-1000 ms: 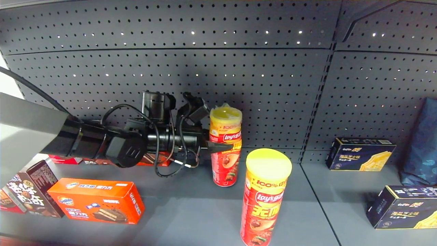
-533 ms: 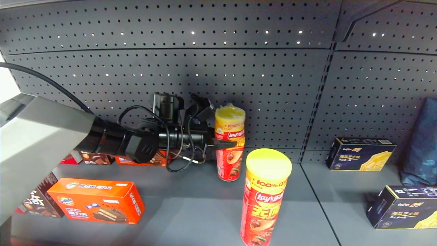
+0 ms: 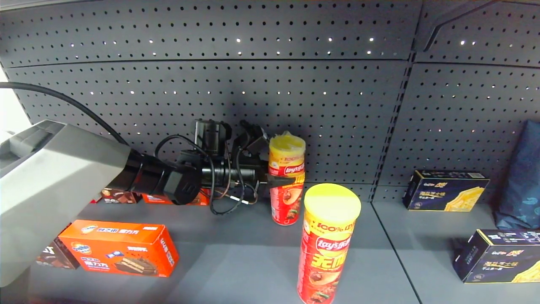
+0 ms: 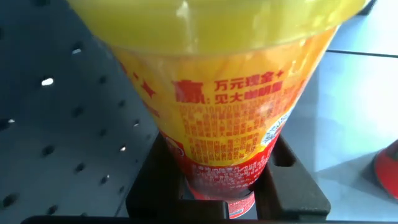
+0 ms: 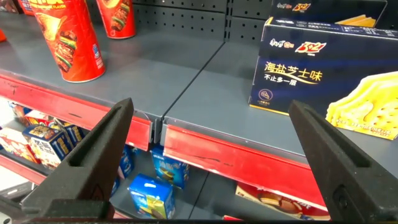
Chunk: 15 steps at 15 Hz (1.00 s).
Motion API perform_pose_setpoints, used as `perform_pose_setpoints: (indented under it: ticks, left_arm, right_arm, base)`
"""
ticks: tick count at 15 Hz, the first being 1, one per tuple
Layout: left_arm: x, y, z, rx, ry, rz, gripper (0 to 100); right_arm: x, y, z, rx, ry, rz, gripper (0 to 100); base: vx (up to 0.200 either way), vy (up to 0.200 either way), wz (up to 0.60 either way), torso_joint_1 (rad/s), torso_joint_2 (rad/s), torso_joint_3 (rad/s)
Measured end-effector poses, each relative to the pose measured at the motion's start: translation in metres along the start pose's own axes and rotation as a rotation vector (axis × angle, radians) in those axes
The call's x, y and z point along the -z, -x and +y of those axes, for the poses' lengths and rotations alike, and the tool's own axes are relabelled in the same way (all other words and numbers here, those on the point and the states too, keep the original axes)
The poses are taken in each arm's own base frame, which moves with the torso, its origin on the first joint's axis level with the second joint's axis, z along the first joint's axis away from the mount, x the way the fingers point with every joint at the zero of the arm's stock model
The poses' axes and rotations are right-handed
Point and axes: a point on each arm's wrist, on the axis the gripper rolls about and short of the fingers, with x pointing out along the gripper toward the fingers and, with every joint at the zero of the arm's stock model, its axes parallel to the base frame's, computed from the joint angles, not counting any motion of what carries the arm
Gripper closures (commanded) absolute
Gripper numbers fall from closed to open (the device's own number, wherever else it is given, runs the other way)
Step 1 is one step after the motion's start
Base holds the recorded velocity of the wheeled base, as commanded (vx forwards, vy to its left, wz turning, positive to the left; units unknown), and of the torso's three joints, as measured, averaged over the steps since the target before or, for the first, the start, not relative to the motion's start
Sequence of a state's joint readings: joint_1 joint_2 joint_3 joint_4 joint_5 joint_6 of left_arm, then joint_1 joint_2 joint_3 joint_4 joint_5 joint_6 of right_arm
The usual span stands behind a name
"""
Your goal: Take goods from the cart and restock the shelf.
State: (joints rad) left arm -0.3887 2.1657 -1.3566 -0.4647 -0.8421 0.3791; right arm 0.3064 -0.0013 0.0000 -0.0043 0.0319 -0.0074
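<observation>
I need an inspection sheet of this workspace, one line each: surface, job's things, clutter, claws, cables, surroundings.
Surface: grey shelf, level, with red front strip.
Job's things: rear chip can upright by the pegboard, in left claw; front chip can upright, free.
Clutter: orange box at left; dark blue boxes at right.
Claws: left claw shut on rear chip can; right claw open, holding nothing.
Cables: black cables looped at left wrist.
Surroundings: pegboard behind; blue packages below the shelf.

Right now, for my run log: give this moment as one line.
left gripper: shut on rear chip can, upright by pegboard | right gripper: open, before shelf edge | front chip can: standing free
</observation>
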Motion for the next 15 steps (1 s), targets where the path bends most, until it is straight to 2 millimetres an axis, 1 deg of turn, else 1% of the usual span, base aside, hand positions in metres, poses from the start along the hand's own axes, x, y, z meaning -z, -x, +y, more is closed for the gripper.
perform_pose_setpoints:
  ticks: [6, 10, 11, 15]
  left_arm:
    - [-0.002, -0.008, -0.009, 0.031, -0.002, 0.0, 100]
    - [0.0, -0.007, -0.014, 0.036, 0.006, 0.007, 100]
    - [0.001, -0.006, -0.015, 0.037, 0.008, 0.009, 0]
    - [-0.001, -0.007, -0.017, 0.041, 0.006, 0.011, 0]
  right_arm:
    - [0.0, 0.0, 0.0, 0.0, 0.0, 0.0, 0]
    - [0.0, 0.0, 0.0, 0.0, 0.0, 0.0, 0]
    - [0.0, 0.0, 0.0, 0.0, 0.0, 0.0, 0]
    - [0.0, 0.0, 0.0, 0.0, 0.0, 0.0, 0]
  base:
    - [0.0, 0.0, 0.0, 0.0, 0.0, 0.0]
    - [0.0, 0.0, 0.0, 0.0, 0.0, 0.0]
    - [0.0, 0.0, 0.0, 0.0, 0.0, 0.0]
    - [0.0, 0.0, 0.0, 0.0, 0.0, 0.0]
